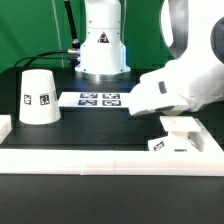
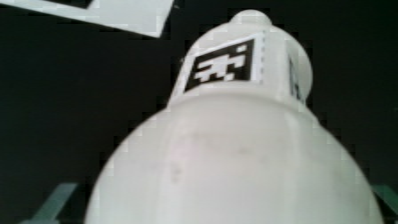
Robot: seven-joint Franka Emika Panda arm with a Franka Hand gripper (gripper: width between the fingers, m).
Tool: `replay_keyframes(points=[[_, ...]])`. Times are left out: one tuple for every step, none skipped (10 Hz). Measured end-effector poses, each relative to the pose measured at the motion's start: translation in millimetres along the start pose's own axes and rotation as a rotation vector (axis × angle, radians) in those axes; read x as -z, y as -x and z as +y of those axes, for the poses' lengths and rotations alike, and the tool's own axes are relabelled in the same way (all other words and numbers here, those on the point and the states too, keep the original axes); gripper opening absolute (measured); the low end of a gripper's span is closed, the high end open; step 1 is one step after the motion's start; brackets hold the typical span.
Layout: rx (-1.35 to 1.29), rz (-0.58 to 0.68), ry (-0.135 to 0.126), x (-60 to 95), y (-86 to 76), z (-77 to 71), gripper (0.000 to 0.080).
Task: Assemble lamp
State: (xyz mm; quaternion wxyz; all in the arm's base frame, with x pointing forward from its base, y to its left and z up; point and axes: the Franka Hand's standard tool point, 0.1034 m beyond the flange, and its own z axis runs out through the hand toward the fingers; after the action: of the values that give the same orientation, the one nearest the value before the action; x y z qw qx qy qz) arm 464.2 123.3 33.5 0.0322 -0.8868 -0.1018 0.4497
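The shade, the base and the bulb look like dull, smooth white plastic with papery black-and-white tags, the robot arm is shiny white, and the bench is dull black.

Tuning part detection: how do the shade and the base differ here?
The shade is a tapered cone; the base is blocky. The shade stands free at the exterior view's left; the base sits beneath the arm at its right. Both are white and tagged.
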Motion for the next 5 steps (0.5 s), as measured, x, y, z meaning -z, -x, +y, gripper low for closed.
replay_keyframes(points=[[-0.001, 0.005, -0.003, 6.6, 4.8, 1.5, 0.0577], [0.002, 0.009, -0.007, 15.3, 12.0, 3.1, 0.0577], [0.005, 0.020, -0.010, 25.7, 19.5, 4.6, 0.0577], [0.015, 0.036, -0.010, 34.4, 24.6, 5.1, 0.0577], [0.013, 0.073, -0.007, 41.9, 28.0, 5.3, 0.0577]])
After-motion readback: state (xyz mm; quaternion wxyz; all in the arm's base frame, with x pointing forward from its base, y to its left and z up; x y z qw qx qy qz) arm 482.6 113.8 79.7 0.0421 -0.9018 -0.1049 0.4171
